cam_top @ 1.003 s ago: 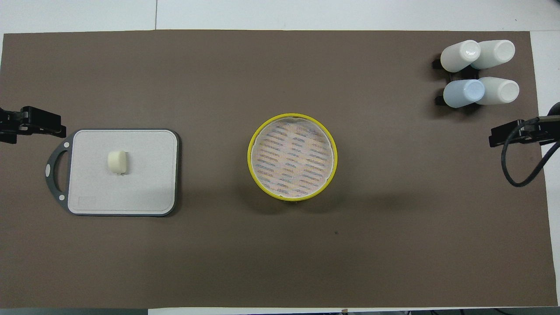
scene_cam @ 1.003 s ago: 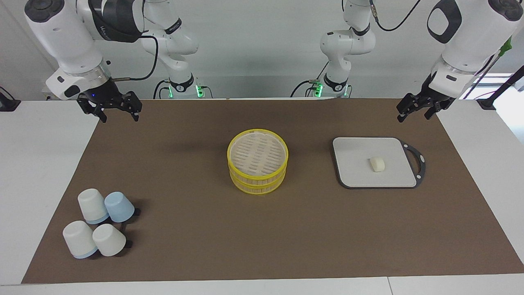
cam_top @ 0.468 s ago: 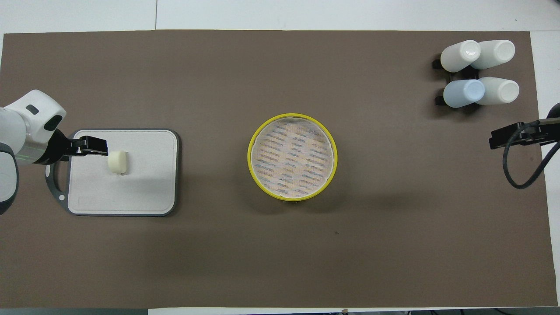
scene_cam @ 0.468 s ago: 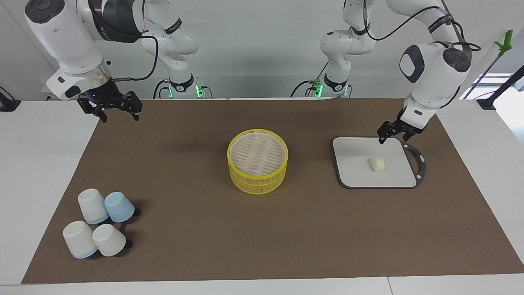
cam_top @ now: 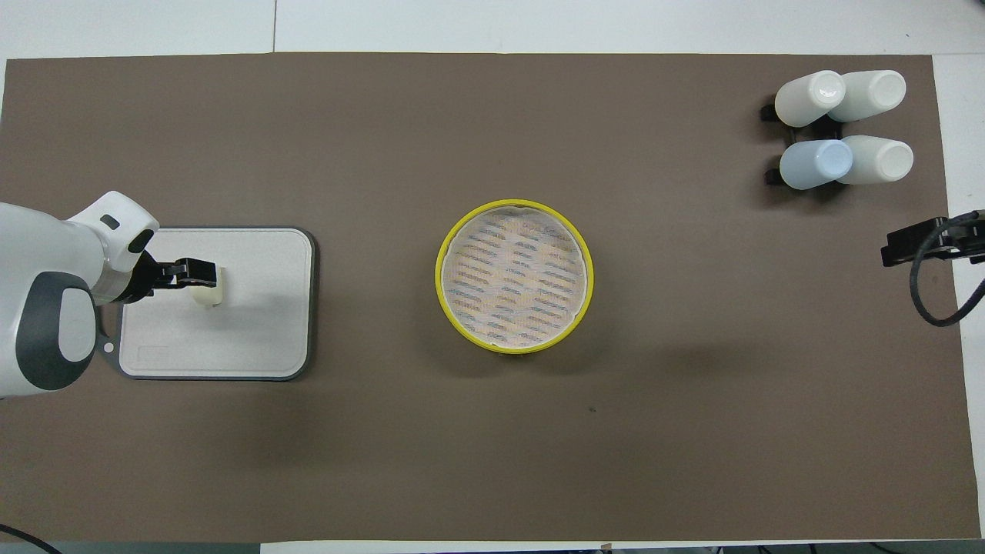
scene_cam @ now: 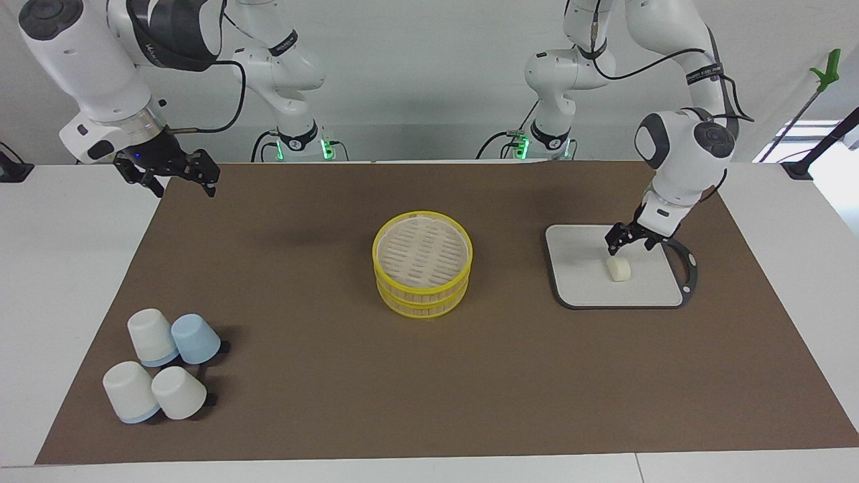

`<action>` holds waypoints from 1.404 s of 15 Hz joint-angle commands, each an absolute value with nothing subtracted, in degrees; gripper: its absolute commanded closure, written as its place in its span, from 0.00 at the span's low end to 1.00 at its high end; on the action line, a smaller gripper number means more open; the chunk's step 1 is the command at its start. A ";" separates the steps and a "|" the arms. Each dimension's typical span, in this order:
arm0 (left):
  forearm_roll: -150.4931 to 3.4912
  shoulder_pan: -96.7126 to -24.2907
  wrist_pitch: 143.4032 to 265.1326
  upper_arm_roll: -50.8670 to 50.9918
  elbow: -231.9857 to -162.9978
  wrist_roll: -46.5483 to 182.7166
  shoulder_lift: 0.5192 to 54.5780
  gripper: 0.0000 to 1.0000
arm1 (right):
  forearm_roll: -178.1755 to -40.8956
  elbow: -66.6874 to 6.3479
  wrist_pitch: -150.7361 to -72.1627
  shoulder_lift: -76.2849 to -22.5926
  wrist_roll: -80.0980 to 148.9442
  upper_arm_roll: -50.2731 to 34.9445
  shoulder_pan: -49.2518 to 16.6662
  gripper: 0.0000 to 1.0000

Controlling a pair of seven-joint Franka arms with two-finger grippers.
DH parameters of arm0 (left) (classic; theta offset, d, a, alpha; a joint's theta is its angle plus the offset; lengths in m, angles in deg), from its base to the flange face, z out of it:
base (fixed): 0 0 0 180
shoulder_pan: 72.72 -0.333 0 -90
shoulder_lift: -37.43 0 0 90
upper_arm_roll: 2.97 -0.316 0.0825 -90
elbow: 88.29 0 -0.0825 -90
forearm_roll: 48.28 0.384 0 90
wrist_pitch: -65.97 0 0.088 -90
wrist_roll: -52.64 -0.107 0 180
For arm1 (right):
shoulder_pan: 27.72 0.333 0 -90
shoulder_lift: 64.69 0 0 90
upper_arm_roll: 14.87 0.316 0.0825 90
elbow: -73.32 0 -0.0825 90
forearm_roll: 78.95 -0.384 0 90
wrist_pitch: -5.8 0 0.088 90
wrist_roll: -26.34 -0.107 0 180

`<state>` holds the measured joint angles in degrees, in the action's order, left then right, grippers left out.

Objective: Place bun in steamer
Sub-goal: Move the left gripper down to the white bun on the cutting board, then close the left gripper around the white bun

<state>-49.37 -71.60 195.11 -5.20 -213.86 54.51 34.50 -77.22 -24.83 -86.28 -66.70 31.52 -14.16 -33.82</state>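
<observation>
The bun (scene_cam: 619,270) is a small cream-white lump lying on the grey board (scene_cam: 578,282). It also shows in the overhead view (cam_top: 209,295), partly covered by my left gripper. My left gripper (scene_cam: 628,245) is open and hangs just above the bun, over the board (cam_top: 254,331); it also shows in the overhead view (cam_top: 196,271). The yellow-rimmed steamer (scene_cam: 423,296) stands at the middle of the brown mat, its slatted top bare, and shows in the overhead view (cam_top: 441,269). My right gripper (scene_cam: 180,182) is open and waits in the air over the mat's corner at the right arm's end (cam_top: 896,248).
Several upturned cups (scene_cam: 161,365), white and one light blue, stand in a cluster at the right arm's end of the mat, farther from the robots than the steamer; they also show in the overhead view (cam_top: 843,127). The board's dark handle (scene_cam: 688,265) points toward the table's end.
My left arm has swung in and come down from the mat's corner to just above the bun. My right gripper has drifted slightly outward.
</observation>
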 commanded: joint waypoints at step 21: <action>-48.01 -72.19 204.14 -4.90 -216.17 55.54 29.26 0.04 | -76.75 -24.86 -85.61 -66.80 32.75 -13.72 -34.22 0.00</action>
